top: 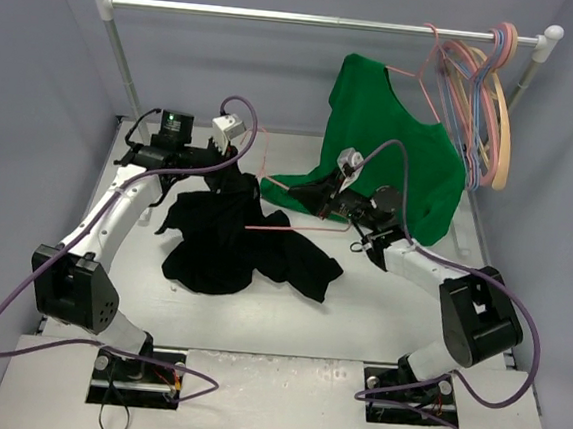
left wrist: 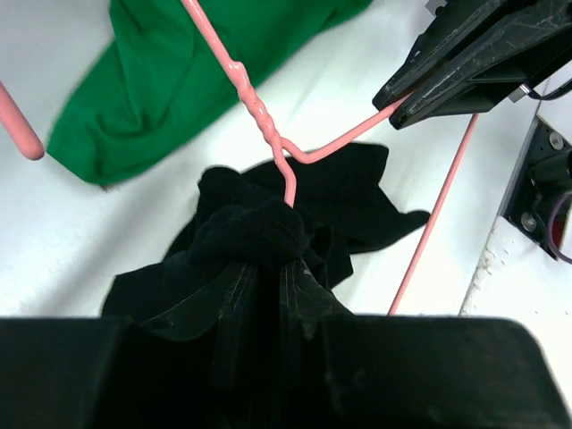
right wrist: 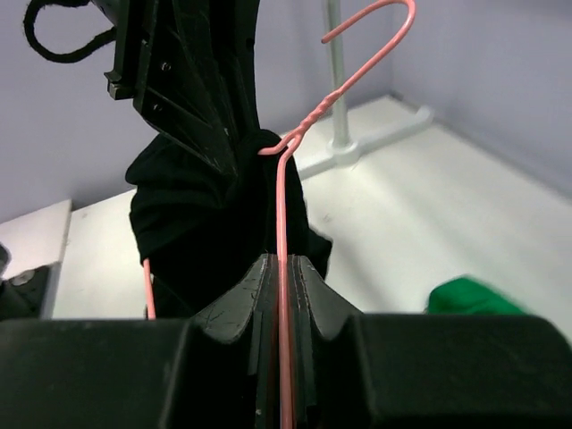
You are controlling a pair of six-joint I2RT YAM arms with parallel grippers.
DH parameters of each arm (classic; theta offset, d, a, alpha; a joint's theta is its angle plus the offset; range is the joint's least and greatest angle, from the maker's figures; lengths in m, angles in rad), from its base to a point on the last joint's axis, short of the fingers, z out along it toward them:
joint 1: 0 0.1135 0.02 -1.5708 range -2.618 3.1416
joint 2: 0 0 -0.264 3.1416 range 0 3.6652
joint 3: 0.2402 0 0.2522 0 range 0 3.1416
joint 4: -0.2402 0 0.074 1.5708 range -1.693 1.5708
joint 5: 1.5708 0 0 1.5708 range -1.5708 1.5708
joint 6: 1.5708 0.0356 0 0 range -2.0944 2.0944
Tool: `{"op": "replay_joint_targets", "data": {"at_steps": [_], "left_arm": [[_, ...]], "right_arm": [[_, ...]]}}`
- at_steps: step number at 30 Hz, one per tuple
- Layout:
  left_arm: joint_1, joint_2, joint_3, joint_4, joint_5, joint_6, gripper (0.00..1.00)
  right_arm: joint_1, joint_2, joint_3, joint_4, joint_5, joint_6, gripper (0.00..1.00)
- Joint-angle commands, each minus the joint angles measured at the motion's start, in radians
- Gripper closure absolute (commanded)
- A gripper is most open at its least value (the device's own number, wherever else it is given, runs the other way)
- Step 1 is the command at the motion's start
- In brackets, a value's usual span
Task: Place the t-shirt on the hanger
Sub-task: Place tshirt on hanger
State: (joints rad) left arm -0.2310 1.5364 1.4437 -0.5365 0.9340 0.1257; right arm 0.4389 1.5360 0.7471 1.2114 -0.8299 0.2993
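Black cloth t-shirt [top: 225, 249] lies crumpled on the white table [top: 287, 325], with one bunch raised beside the twisted neck of the thin pink wire hanger [left wrist: 259, 112]. We see the left gripper [left wrist: 271, 264] pinched onto that bunch and the right gripper [right wrist: 281, 268] clamped on the hanger's wire. We judge the shirt soft, light and limp, so the collar hem is the best hold.

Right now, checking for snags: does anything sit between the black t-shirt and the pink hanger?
Nothing visible does. The left tool pinches the t-shirt right against the hanger neck; the right tool clamps the hanger's wire. The green t-shirt lies beyond, not between them.
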Motion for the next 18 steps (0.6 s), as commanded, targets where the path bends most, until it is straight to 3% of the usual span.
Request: {"op": "replay_joint_targets", "data": {"at_steps": [1,7,10,18], "left_arm": [[-0.007,-0.097,0.087,0.055,-0.068,-0.052,1.0],[-0.033,-0.151,0.069,0.073,-0.259,-0.034,1.0],[-0.047,-0.17,0.043,0.079,-0.333,-0.021,1.0],[-0.097,-0.208,0.026,0.015,-0.475,0.017,1.0]], "right_arm": [[0.0,-0.121,0.098,0.062,0.067,-0.152,0.94],[0.0,-0.197,0.199,-0.323,0.282,-0.292,0.55],[-0.002,-0.211,0.262,-0.469,0.371,-0.331,0.46],[0.011,-0.264,0.304,-0.662,0.442,-0.281,0.46]]}}
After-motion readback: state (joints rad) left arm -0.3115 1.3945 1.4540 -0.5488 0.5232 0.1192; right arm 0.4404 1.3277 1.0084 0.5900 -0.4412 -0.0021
